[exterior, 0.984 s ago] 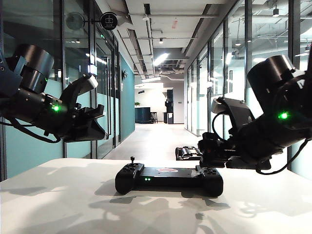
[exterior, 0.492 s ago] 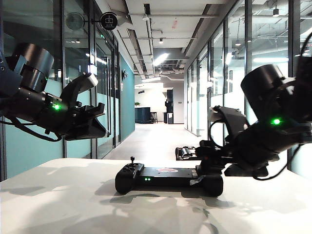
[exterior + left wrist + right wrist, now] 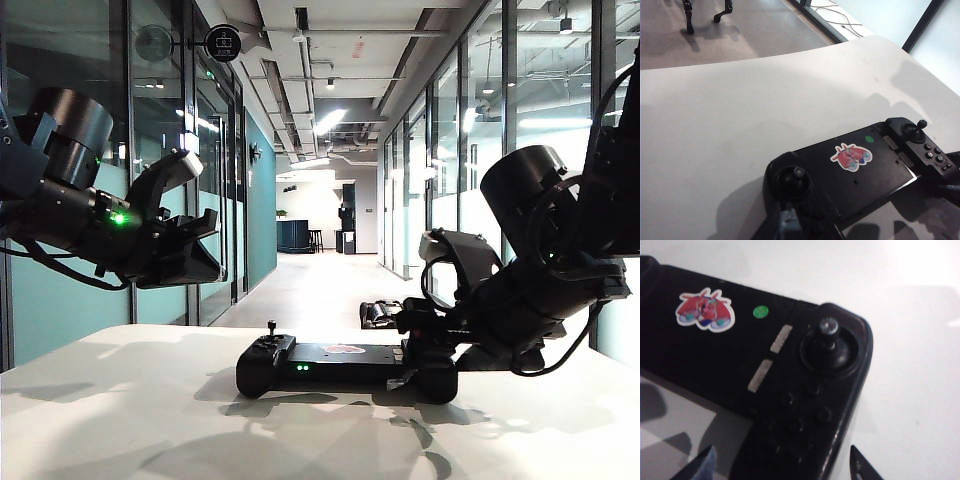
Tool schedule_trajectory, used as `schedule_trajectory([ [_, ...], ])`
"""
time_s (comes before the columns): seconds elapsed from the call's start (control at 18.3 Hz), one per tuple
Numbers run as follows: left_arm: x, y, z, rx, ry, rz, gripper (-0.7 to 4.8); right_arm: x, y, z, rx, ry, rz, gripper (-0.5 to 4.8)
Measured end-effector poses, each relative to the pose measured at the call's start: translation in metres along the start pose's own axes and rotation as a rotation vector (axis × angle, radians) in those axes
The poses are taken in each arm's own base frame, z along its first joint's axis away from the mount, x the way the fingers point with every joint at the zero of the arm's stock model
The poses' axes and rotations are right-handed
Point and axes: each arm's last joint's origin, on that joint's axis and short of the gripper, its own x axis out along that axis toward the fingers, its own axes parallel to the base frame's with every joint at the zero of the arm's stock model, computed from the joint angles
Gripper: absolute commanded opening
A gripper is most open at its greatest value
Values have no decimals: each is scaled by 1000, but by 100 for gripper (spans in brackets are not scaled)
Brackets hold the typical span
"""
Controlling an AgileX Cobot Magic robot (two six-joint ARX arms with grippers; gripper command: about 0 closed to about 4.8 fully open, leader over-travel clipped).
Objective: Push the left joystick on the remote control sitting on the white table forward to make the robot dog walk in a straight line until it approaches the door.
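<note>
- Corridor with glass walls runs away behind the white surface; landmark for all notes is the remote.
- Remote lies flat near the surface's middle, long axis across the exterior view, its far edge toward the corridor.
- Left stick stands upright on the remote's left end; twin stick sits on the right end.
- Dog stands on the floor beyond the remote, toward its right end.
- Left gripper hangs above and left of the remote, apart from it; cannot tell how its jaws stand.
- Right gripper is low at the remote's right end, jaws spread wide with a tip at either side of that end, holding nothing visible.
- Judgement: remote is stiff, light, likely to slide on the smooth surface; brace its right end.
- Judgement: stick is thin, springy, small-capped; press the cap's side away toward the corridor, gently.
</note>
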Motion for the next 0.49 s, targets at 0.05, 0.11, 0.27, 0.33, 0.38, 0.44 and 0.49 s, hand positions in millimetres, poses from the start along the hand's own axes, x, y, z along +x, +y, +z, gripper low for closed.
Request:
schedule_trajectory([
  [0.05, 0, 0, 0, 0, 0, 0, -5, 0, 0, 0, 0, 2, 0, 337],
  [0.11, 0, 0, 0, 0, 0, 0, -5, 2, 0, -1, 0, 6, -1, 337],
  [0.27, 0, 0, 0, 0, 0, 0, -5, 6, -1, -3, 0, 17, 1, 337],
  [0.33, 0, 0, 0, 0, 0, 0, -5, 6, -1, -3, 1, 17, 1, 337],
  [0.38, 0, 0, 0, 0, 0, 0, -5, 6, -1, -3, 1, 17, 1, 336],
  [0.44, 0, 0, 0, 0, 0, 0, -5, 6, -1, -3, 0, 17, 1, 336],
  [0.49, 0, 0, 0, 0, 0, 0, -5, 6, -1, -3, -3, 17, 1, 336],
])
